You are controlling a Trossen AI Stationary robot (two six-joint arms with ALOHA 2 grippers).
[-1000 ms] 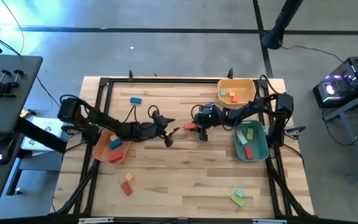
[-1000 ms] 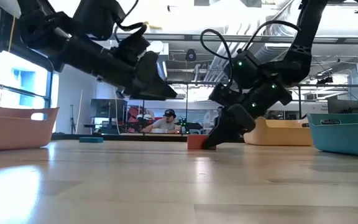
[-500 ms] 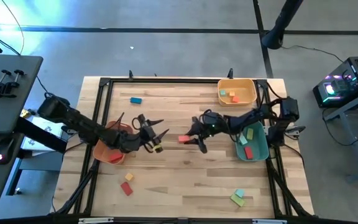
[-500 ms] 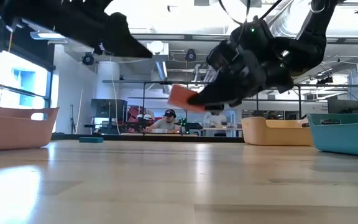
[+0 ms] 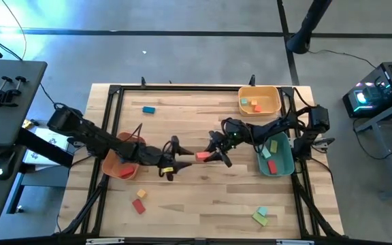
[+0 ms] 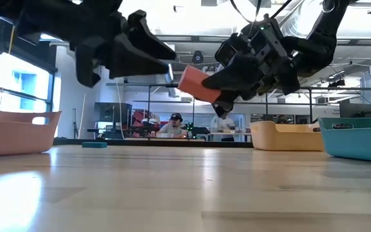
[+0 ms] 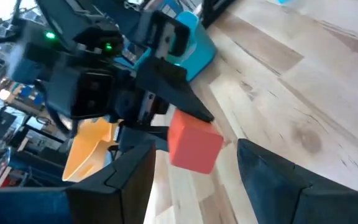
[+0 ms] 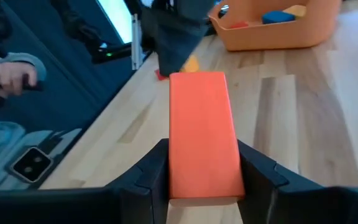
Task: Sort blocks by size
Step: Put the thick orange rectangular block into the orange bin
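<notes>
My right gripper (image 5: 209,156) now carries the red block (image 5: 201,156) clear of the table (image 5: 203,197), fingers clamped on it, where a second ago it sat on the wood; my left gripper (image 5: 172,162) has swung in just beside it, fingers apart and empty; I judge a handover toward the orange bin (image 5: 112,165); beyond, blocks already lie in the teal bin (image 5: 283,164).

Two matte black jointed arms; looping black cables; small green lights.
</notes>
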